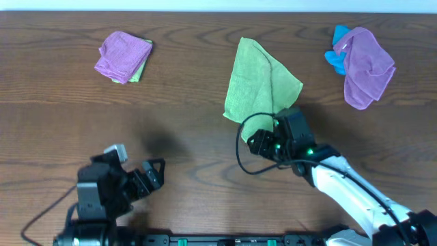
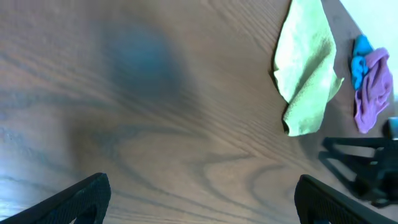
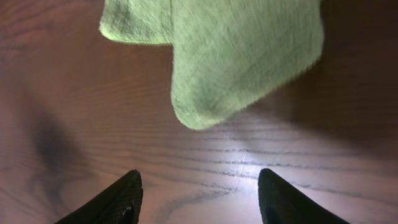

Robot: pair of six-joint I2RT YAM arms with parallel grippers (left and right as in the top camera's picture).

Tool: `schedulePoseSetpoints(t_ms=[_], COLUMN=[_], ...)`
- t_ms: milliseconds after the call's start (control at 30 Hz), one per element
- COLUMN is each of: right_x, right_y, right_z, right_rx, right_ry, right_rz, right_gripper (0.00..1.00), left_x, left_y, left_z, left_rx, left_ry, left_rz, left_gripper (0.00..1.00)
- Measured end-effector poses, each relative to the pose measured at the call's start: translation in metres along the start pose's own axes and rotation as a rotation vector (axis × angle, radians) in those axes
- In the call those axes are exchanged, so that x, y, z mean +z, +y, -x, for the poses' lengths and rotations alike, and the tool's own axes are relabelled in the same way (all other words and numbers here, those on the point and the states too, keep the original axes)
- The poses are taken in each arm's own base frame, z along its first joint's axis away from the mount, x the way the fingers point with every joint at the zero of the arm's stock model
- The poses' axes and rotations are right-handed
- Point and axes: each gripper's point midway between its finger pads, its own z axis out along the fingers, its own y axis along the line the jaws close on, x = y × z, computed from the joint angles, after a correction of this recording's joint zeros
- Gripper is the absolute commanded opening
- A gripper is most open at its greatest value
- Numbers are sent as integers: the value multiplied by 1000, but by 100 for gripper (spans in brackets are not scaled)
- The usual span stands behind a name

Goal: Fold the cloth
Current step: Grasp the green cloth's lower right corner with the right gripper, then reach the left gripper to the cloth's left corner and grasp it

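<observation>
The lime-green cloth (image 1: 258,80) lies folded over itself in the middle far part of the table, one edge doubled over. It shows in the left wrist view (image 2: 306,68) and fills the top of the right wrist view (image 3: 230,50). My right gripper (image 1: 278,127) is open and empty just in front of the cloth's near corner, its fingers (image 3: 200,186) apart over bare wood. My left gripper (image 1: 156,171) is open and empty at the near left, far from the cloth; its fingers (image 2: 202,196) show over bare wood.
A purple cloth (image 1: 123,55) lies on a green one at the far left. Another purple cloth (image 1: 367,65) lies over a small bright blue cloth (image 1: 338,49) at the far right. The table (image 1: 191,130) is dark wood.
</observation>
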Motion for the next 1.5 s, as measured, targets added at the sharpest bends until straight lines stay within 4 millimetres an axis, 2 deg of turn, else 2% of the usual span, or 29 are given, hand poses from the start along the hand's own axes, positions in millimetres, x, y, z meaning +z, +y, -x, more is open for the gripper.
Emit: schedulePoseSetpoints(t_ms=[233,433,633,767,900,967,1033,1100,1133,1367,1500], right_x=[11,14,22,32,37,39,42,46,47,47,34], right_y=[-10,-12,-14,-17,-12,-10,-9,-12,-14,-13,-3], right_z=[-5,5,16,19,26,29,31,31,31,33,38], right_rx=[84,139,178,194,205,210,214,225,231,228,208], right_ry=[-37,-110,-162,-174,-195,-205,-210,-210,-211,-221,-242], right_rz=[39,60,64,61,91,105,111,104,96,107,134], right_gripper=[57,55,54,53,50,45,27,4,1,1,1], left_x=[-4,-5,-4,-5,-6,-7,-7,-7,-7,-7,-6], left_y=[-13,-19,-26,-27,-27,-27,-27,-27,-28,-28,-30], left_z=[18,26,38,39,39,38,38,39,39,40,43], left_rx=[22,51,84,103,125,130,134,138,140,106,40], left_ry=[119,234,248,250,256,258,258,257,257,251,232], left_rz=[69,123,125,123,122,122,121,121,120,122,123], left_gripper=[96,96,96,96,96,96,96,96,96,96,96])
